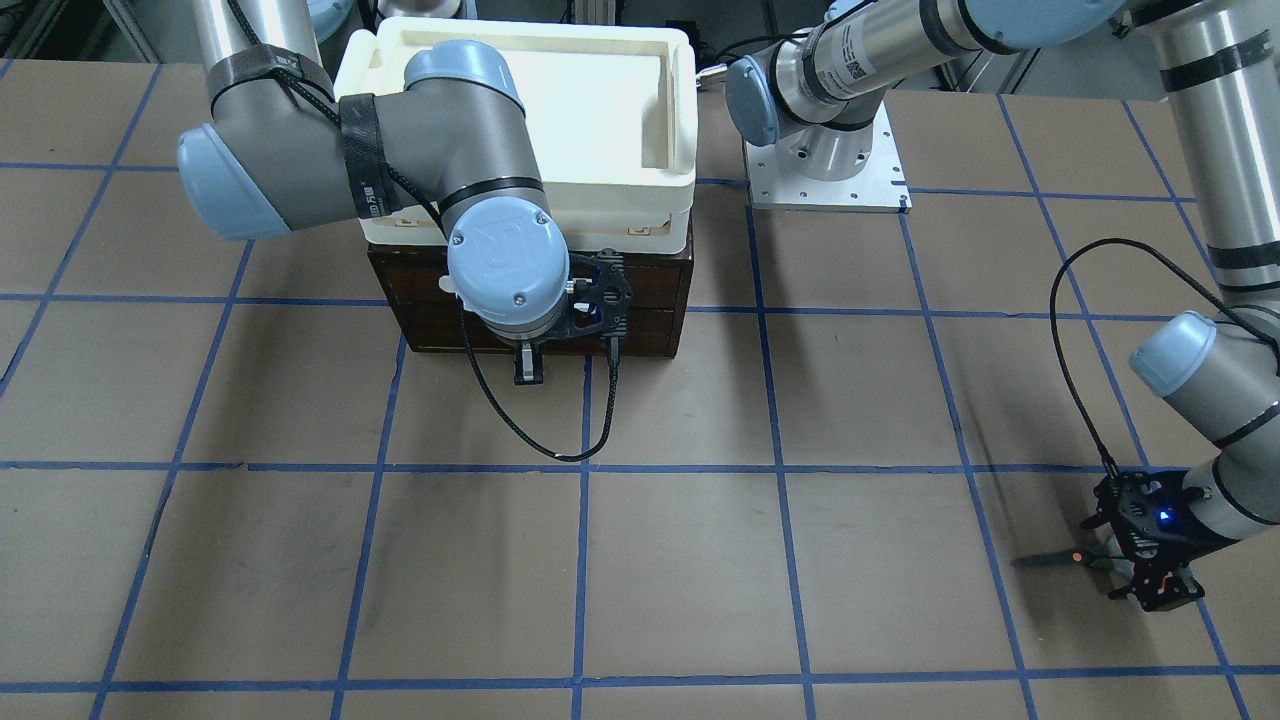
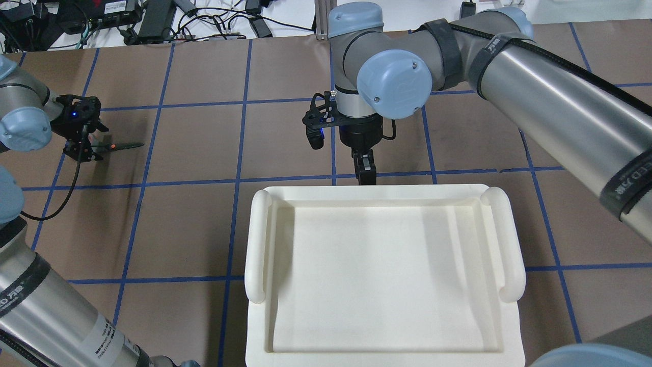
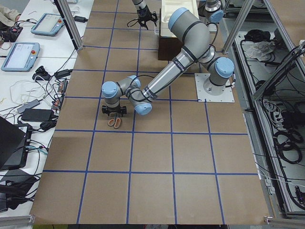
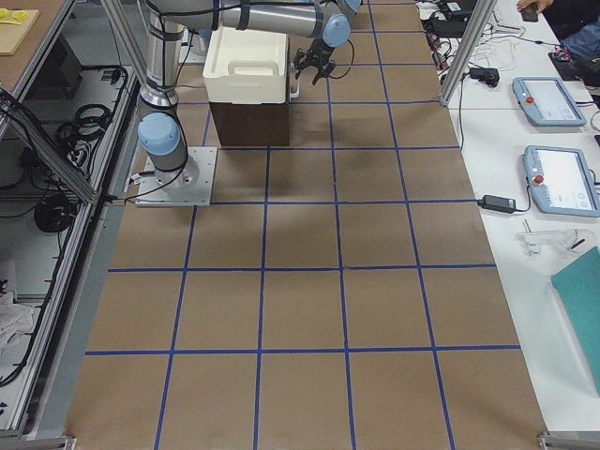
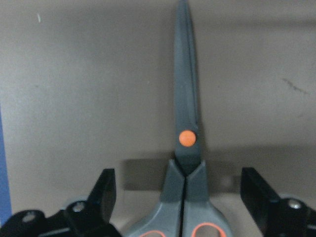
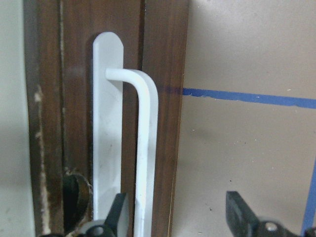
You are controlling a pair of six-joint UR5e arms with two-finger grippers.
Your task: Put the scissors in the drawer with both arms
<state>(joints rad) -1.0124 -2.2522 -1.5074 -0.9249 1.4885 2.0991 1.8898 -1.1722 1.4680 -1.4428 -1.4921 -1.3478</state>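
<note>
The scissors [image 1: 1058, 558] lie flat on the table, far from the drawer, blades pointing away from my left gripper [image 1: 1140, 570]. In the left wrist view the scissors [image 5: 186, 133] sit between the spread fingers [image 5: 104, 190]; the gripper [image 5: 180, 197] is open and straddles the handle neck without touching it. The dark brown drawer [image 1: 645, 300] is shut. My right gripper [image 1: 527, 366] is at its front. In the right wrist view the white bar handle [image 6: 146, 148] stands between the open fingers [image 6: 237, 210], close to the left one.
A cream-white plastic tray [image 2: 257, 244] sits on top of the drawer unit and hides it from overhead. The left arm's base plate [image 1: 825, 175] stands beside the unit. Blue tape lines grid the brown table [image 1: 650, 560]. Cables hang from both wrists.
</note>
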